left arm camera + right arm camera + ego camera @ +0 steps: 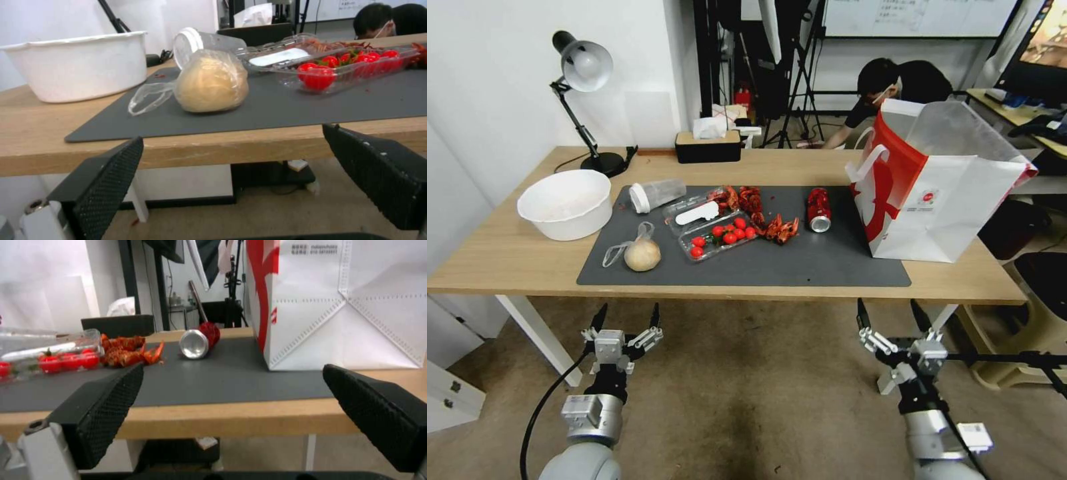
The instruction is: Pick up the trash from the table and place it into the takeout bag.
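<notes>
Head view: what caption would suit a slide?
Both end effectors, left and right, wait open below the table of trash beside the takeout bag.

Open floor before the counter edge, clutter beyond

Both spread end effectors, left [627, 319] and right [892, 314], hang below the counter [507, 257] rim with nothing around them. Ahead of the left lies the bagged bun [642, 253]; ahead of the right, the takeout bag [934, 193] walls off its outer side, can [818, 209] just inward.
</notes>
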Tool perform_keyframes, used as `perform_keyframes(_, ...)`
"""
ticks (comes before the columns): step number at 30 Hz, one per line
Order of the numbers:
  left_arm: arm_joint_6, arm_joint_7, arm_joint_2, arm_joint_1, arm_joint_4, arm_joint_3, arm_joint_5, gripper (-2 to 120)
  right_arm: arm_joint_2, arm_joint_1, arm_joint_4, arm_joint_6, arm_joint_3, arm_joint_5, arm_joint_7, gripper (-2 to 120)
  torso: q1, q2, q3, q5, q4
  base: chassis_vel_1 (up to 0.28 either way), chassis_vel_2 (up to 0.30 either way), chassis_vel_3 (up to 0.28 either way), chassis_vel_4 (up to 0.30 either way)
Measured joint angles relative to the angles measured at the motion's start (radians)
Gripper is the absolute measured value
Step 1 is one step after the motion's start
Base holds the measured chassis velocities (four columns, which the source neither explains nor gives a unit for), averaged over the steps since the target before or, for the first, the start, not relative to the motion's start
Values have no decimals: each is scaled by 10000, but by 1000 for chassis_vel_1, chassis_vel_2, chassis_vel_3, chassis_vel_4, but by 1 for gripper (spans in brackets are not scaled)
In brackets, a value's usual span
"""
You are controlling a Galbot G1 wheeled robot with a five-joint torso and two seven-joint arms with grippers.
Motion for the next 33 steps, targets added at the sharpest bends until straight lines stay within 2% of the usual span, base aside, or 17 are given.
perform_keyframes(23, -3, 82, 76, -32, 156, 20, -50, 100, -59, 166, -710, 196, -28, 254, -288, 100, 0, 0, 1, 0, 0, 0, 0, 0, 0)
perform_keyframes(33, -2, 76, 91, -52, 120, -26, -129, 100, -244, 923, 1, -1164, -395, 937, -259, 100, 1, 0, 1, -1, 0, 0, 0, 0, 0)
